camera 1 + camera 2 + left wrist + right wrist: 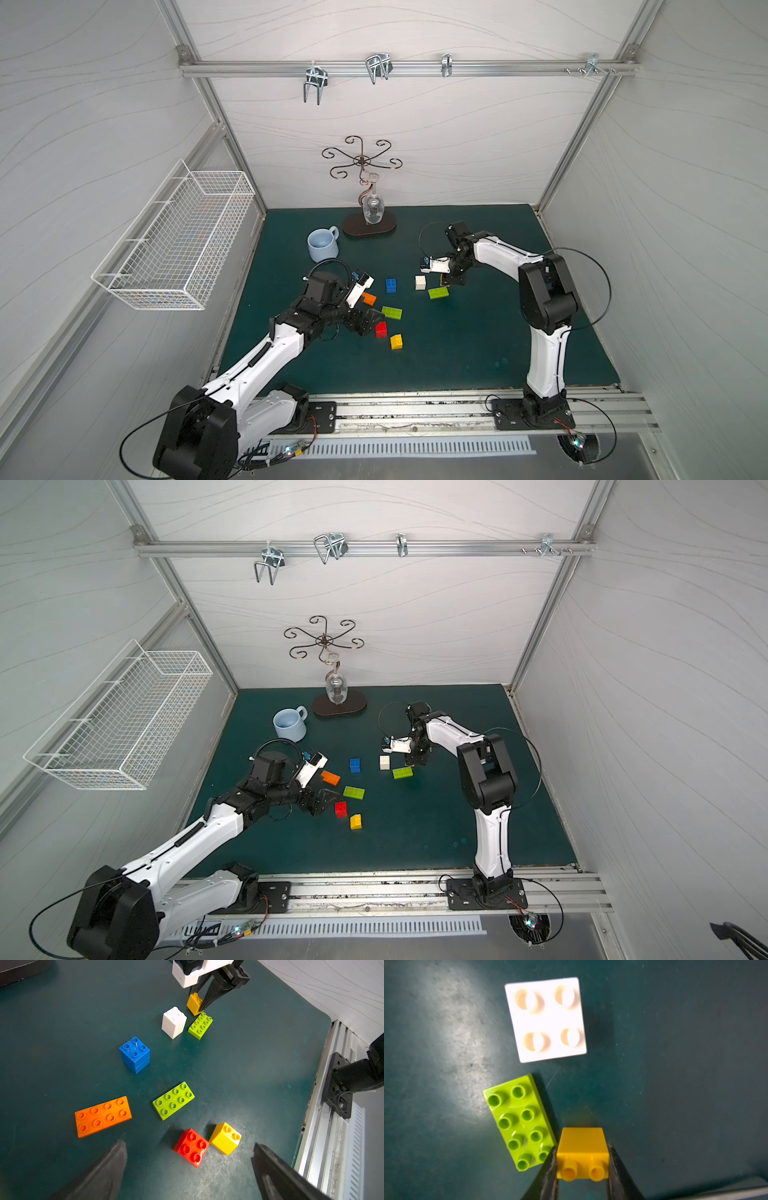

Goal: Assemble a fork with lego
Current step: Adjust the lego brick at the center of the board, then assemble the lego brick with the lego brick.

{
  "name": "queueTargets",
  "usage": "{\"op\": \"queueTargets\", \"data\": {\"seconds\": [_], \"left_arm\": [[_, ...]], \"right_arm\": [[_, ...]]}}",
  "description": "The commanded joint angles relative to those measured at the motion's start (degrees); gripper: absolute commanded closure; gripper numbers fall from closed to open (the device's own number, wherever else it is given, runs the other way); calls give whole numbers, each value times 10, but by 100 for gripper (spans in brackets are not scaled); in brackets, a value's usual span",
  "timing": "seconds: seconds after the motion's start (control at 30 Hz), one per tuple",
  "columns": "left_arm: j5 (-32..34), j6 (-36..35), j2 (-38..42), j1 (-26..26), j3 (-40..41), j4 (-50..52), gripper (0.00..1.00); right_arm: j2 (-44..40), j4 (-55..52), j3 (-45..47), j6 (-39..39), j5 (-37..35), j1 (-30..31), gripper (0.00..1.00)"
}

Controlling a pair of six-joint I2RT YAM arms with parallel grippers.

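Lego bricks (pixel 391 312), eight in all, sit on the dark green surface (pixel 457 365) between the two arms. No two are joined, so the fork has yet to be started.

The step in hand appears to be lifting the yellow brick (pixel 582 1153) to seat it as a prong. It is upright in the grip, studs towards the wrist camera, just beside one end of a green brick (pixel 519 1122), with the white brick (pixel 546 1020) near (whether the yellow one has left the surface cannot be told). To do this well, the brick should be squared over the end pair of green studs and pressed straight down. The free arm might brace the green brick so that it does not skid.

Right jaws: closed on the two flat sides of the yellow brick.

Left jaws: wide open and empty, touching nothing, hanging over the red brick (pixel 191 1148) and the second yellow brick (pixel 225 1138).

Spread between the arms are the orange brick (pixel 102 1116), the second green brick (pixel 173 1100) and the blue brick (pixel 135 1054).
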State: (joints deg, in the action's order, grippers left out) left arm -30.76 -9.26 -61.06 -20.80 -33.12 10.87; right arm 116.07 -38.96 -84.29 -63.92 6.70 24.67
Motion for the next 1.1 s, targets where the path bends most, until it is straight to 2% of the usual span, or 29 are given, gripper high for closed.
{"op": "queueTargets", "data": {"seconds": [0.0,0.4,0.53,0.8,1.07], "left_arm": [[-5,-2,-5,-3,-3,-27,0],[-7,-1,-7,-3,-2,-32,0],[-7,-1,-7,-4,-2,-33,0],[-11,-1,-8,-5,0,-38,0],[-10,-5,-11,-9,0,-36,0]], "right_arm": [[-17,-20,20,2,11,3,100],[-57,-32,46,39,14,4,100],[-72,-48,31,78,21,6,100],[-133,-39,77,141,42,25,100],[-143,-31,100,216,32,58,100]]}}
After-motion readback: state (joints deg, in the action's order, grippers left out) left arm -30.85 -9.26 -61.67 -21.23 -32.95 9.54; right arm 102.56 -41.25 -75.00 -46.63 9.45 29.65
